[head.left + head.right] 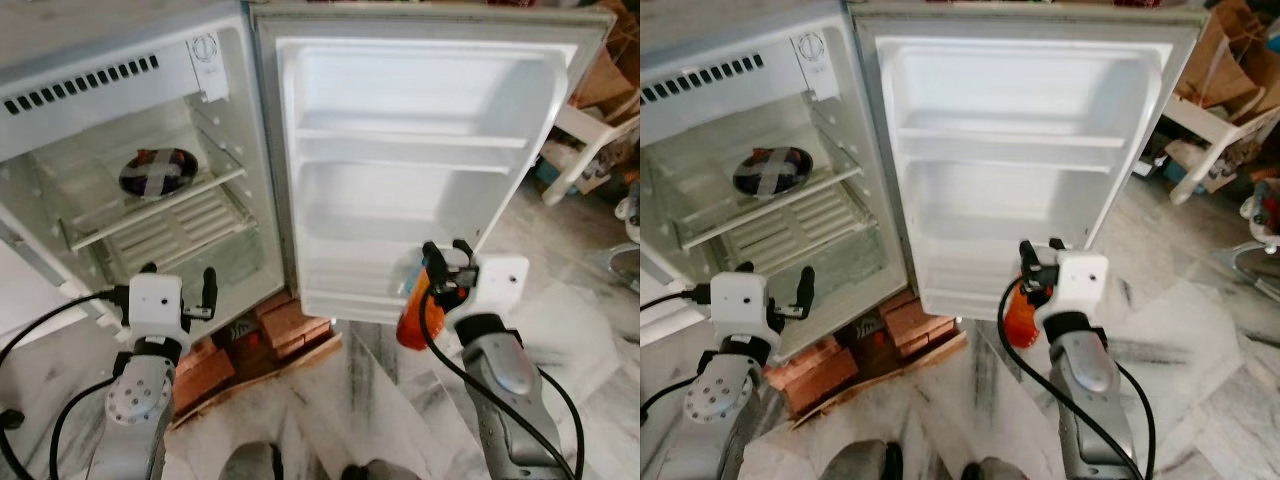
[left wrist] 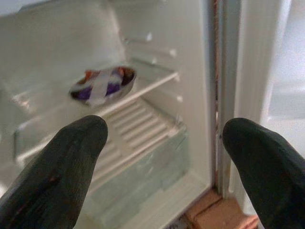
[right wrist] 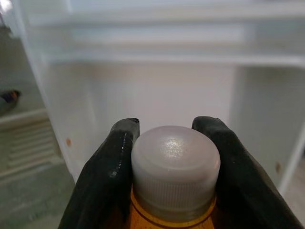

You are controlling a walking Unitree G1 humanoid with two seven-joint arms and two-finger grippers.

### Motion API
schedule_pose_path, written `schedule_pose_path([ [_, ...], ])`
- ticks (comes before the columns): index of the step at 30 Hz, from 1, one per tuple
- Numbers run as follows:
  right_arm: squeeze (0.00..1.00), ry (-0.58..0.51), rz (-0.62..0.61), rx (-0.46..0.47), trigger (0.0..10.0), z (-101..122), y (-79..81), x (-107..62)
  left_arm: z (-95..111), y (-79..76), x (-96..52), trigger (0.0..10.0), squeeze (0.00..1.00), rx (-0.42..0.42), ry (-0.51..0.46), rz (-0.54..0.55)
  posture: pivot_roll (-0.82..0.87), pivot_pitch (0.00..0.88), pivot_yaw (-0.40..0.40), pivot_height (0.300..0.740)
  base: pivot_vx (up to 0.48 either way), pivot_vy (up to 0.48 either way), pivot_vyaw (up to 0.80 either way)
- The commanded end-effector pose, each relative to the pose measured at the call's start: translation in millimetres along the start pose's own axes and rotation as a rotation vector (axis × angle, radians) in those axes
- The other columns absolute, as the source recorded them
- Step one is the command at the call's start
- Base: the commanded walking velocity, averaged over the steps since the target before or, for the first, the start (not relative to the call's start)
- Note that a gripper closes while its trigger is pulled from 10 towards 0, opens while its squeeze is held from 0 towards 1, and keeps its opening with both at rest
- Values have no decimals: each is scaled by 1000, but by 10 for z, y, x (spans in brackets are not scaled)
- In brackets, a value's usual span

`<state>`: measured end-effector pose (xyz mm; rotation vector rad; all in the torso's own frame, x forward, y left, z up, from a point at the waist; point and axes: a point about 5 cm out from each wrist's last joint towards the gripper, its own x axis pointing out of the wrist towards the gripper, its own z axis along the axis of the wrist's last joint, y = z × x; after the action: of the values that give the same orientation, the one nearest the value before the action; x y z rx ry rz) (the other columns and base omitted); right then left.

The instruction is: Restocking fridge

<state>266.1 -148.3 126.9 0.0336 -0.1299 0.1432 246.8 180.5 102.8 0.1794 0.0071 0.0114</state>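
1. While held by its white cap (image 3: 175, 164), hangs in front of the lowest door shelf (image 1: 345, 300) of the open fridge door (image 1: 420, 150): an orange bottle (image 1: 411, 318), pinched by the right pincer (image 1: 441, 272), both black fingers (image 3: 107, 176) pressed against the ribbed cap skirt.
2. Judged as rigid plastic, fairly light to moderate in weight if full; smooth body likely slippery, ribbed cap giving better bite. Best taken at the neck below the cap, so the cap flange stops any downward slip; swings below the grip, so liable to knock the shelf lip on entry.
3. Waits on the left, near the open fridge compartment (image 1: 130, 110), with fingers spread wide and holding nothing: the left pincer (image 1: 178, 285).
4. Sits on the far glass shelf (image 1: 160, 215) inside the compartment: a dark round dish (image 1: 157, 172) with pale tape crossed over it; probably fragile, better left alone.
5. Props up the fridge from the marble floor (image 1: 380, 400): a stack of red bricks (image 1: 290, 325) on cardboard.
6. Cannot read any brand or label on the bottle; no legible writing on the cap, door or thermostat dial (image 1: 205, 48) either.
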Motion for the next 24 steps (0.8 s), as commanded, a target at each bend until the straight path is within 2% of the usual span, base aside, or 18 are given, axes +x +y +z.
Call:
schedule_pose_path([
  [1,0,-39,0,-19,10000,71,5,35,21,-84,31,10000,0,4,-13,-40,142,70,-4,740,0,-435,0],
  [4,0,-64,41,-19,10000,124,61,60,44,-102,43,10000,0,-3,-19,-44,137,80,-10,740,0,-400,0],
  [8,0,-39,41,-11,10000,87,23,11,38,-123,-9,10000,0,-8,-17,-51,131,107,-27,740,0,-393,0],
  [14,0,-34,74,-10,10000,98,51,16,10,-161,-64,10000,0,-28,-5,-48,126,128,-44,740,0,-393,0],
  [20,0,-22,96,11,10000,109,54,-2,13,-188,-106,10000,0,-51,4,-18,117,150,-54,740,0,0,0],
  [24,0,-23,102,-22,10000,112,43,-15,-2,-170,-113,10000,0,-60,13,0,111,161,-52,740,0,0,350],
])
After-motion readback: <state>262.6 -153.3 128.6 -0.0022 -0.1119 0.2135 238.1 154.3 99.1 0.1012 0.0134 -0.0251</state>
